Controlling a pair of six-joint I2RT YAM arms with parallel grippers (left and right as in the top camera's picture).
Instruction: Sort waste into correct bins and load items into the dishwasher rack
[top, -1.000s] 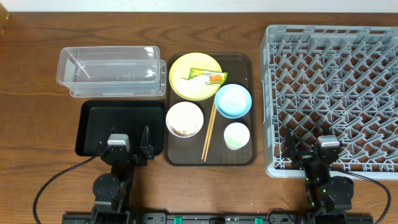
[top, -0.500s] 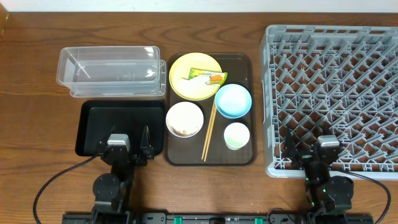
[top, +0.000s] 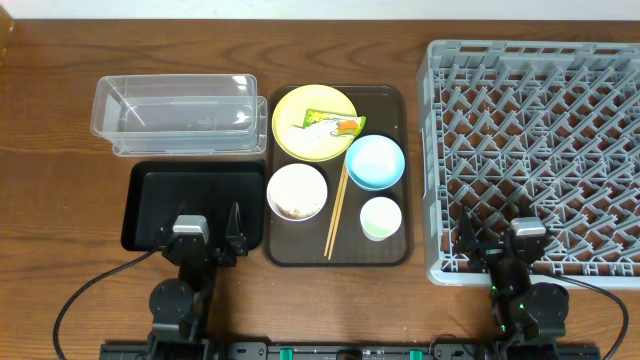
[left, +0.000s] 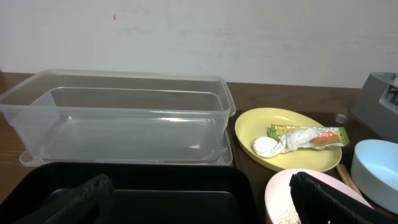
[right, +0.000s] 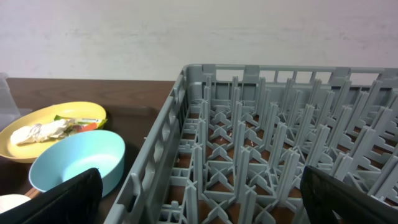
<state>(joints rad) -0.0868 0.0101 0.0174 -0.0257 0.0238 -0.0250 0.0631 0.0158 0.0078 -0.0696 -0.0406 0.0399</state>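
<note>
Left claw (left: 199, 182) and right claw (right: 200, 174) gape wide, empty; white bowl (left: 278, 196) partly hidden.

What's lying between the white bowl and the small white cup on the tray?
The wooden chopsticks lie between the white bowl and the cup; the overhead view shows it.

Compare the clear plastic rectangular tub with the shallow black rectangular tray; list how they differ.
The clear plastic rectangular tub is see-through; the shallow black rectangular tray is opaque. The tub has tall walls; the tray has only a low rim. The tub sits behind, the tray in front of it. Both are rectangular and similar in footprint.
</note>
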